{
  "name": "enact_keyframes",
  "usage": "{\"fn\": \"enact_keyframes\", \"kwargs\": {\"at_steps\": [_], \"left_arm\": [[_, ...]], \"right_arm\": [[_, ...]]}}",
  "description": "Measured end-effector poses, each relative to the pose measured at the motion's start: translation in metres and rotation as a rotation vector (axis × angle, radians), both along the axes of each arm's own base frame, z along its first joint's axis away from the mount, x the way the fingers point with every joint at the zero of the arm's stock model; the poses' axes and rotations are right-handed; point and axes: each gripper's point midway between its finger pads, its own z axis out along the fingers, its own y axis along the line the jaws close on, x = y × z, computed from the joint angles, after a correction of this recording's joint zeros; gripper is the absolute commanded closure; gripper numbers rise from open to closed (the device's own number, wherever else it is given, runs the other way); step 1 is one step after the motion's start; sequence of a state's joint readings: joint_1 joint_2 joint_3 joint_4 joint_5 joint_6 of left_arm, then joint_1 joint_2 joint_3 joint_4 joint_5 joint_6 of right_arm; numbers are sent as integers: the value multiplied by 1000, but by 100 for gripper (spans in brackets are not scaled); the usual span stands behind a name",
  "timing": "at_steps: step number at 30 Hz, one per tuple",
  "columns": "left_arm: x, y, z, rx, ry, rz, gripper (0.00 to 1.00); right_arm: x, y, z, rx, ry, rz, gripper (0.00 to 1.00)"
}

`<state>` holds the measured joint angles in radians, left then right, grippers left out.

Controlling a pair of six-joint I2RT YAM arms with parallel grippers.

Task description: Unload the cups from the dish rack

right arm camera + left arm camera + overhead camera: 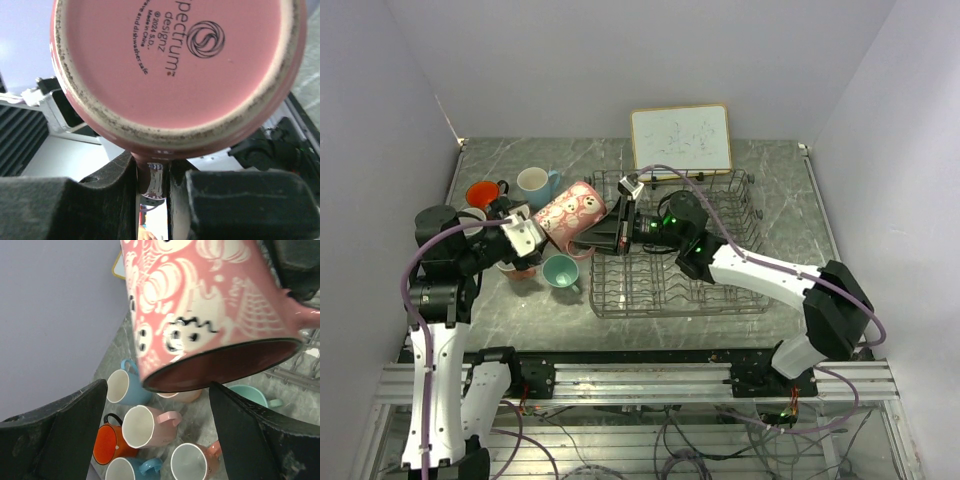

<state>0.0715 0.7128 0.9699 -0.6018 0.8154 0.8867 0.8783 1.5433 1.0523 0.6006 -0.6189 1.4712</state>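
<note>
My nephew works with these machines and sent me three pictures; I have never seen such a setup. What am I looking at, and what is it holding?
Two robot arms are bolted at a table's near edge. The overhead picture shows both; the others come from cameras on each wrist. The right gripper clamps the handle of a patterned pink mug, held in the air between the arms; its wrist camera sees the mug's base. The left gripper is open beside the mug, its fingers apart. On the table are a grey wire dish rack, a small whiteboard and several mugs standing left of the rack.
</note>
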Motion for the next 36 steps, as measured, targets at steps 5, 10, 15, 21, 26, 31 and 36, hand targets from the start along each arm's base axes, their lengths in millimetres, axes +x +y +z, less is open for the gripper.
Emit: {"fn": "enact_keyframes", "kwargs": {"at_steps": [5,10,15,21,26,31,36], "left_arm": [[-8,-5,16,-44,-13,-9,12],[-11,-8,37,-57,-36,-28,20],[-15,-10,34,-51,-20,-40,41],[-16,-11,43,-75,-22,-40,88],[-15,-6,41,-63,19,-2,93],[10,20,4,-25,232,175,93],[29,92,-51,192,428,515,93]], "right_arm": [[-4,11,9,86,47,24,100],[-24,22,12,126,90,87,100],[-33,23,23,177,90,114,100],[-43,35,16,196,132,162,76],[-48,39,7,193,167,189,33],[-38,34,0,148,184,143,17],[1,-7,5,96,143,-3,16]]}}
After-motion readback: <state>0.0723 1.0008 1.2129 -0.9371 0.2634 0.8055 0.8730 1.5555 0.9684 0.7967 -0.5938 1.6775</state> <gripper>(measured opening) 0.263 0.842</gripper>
